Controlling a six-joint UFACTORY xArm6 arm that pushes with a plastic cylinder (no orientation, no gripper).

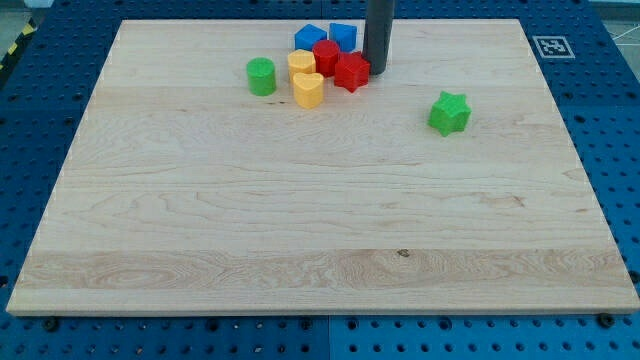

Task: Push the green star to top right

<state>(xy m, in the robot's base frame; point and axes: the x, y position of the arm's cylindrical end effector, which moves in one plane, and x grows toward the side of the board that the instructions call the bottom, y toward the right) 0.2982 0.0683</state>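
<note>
Green star point(449, 112) sits alone on the wooden desk point(300, 230), upper right of centre in the frame, well apart from the other blocks and clear of the desk's right edge. Top-right corner of desk lies above and to its right.

My tip point(376, 70) is down on the desk near the top centre of the frame; the dark rod runs straight up out of the top edge. No gripper on this arm, just the rod, so nothing is held. Tip is touching or just beside the right side of the red star point(351, 72) — can't tell which. It's up and to the left of the green star, w/ bare wood between them.

Cluster at top centre, left of the tip: red star, a second red block point(326, 54) just behind it, two blue blocks at the back (blue block on the left point(309, 38), blue triangular block on the right), two yellow blocks in front-left (yellow upper block point(301, 64), yellow heart point(309, 90) lower). All packed tight, approx touching.

Green cylinder point(261, 76) stands just left of the cluster, a small gap from the yellow pair.

A black-and-white marker tag point(552, 46) sits off the desk at the upper right of the frame, on the blue pegboard point(620, 130).
</note>
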